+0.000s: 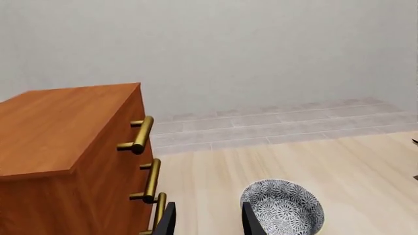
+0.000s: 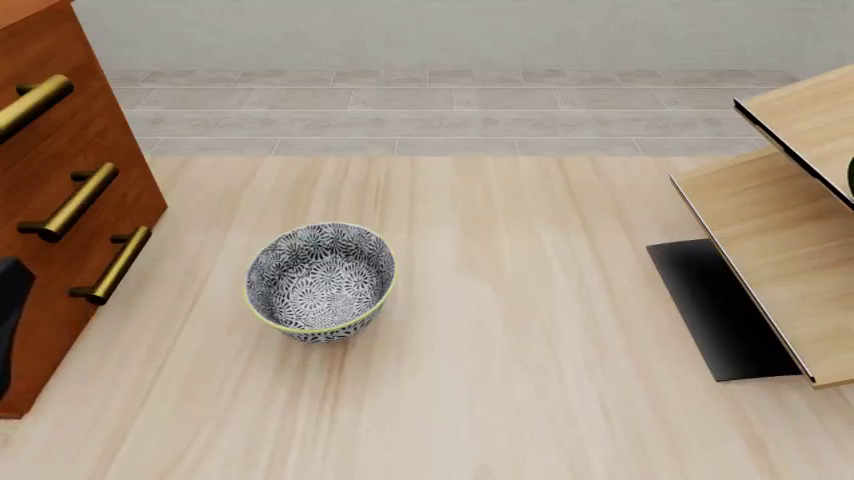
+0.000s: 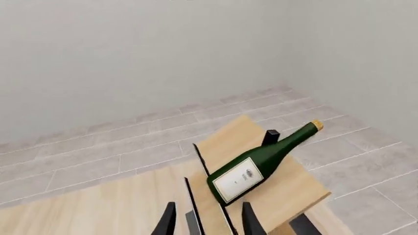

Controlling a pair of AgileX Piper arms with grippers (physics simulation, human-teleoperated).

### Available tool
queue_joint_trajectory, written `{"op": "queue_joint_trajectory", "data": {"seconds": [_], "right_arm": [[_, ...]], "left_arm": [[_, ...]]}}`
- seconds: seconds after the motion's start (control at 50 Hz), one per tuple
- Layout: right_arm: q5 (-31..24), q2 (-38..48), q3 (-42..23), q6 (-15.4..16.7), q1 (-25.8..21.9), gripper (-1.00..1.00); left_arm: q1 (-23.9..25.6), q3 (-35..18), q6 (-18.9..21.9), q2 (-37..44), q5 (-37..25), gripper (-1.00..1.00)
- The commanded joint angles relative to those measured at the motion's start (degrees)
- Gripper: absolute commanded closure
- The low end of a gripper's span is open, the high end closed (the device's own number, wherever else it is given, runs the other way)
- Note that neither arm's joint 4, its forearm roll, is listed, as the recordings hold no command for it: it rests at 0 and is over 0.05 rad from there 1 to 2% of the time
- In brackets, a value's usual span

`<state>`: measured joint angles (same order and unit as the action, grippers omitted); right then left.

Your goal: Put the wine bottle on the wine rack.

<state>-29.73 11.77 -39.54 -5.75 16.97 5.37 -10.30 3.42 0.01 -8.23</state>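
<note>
Fingertips of the right hand (image 3: 205, 220) stand spread and empty just short of the wine bottle (image 3: 251, 169), which lies tilted on the wine rack (image 3: 287, 188). Left hand (image 1: 203, 220) likewise spread, near the bowl (image 1: 287, 205) and cabinet (image 1: 65, 147).

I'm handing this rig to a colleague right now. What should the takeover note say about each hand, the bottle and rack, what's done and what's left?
Left hand: open, empty, between the cabinet and the bowl.
Right hand: open, empty, above the wine rack.
Wine bottle: lying on the rack's slanted board, cork end pointing away from the hand; neither hand touches it.
Done: the bottle appears to be placed on the rack.
Left: confirm it sits steady, then pull the right arm back. Front view shows only a sliver of the bottle, so check from there.
</note>
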Motion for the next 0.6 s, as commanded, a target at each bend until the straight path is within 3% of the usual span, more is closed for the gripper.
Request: {"op": "queue_joint_trajectory", "data": {"seconds": [0.02,0.6], "right_arm": [[-1.9,-3.7,0.7,2.6,-1.8,-1.00],[-7.7,-11.6,1.4,7.2,-8.4,-1.00]], "left_arm": [[0.3,-1.0,0.5,0.0,-1.0,-1.00],[0.3,-3.7,1.7,0.0,-4.0,-1.00]]}}
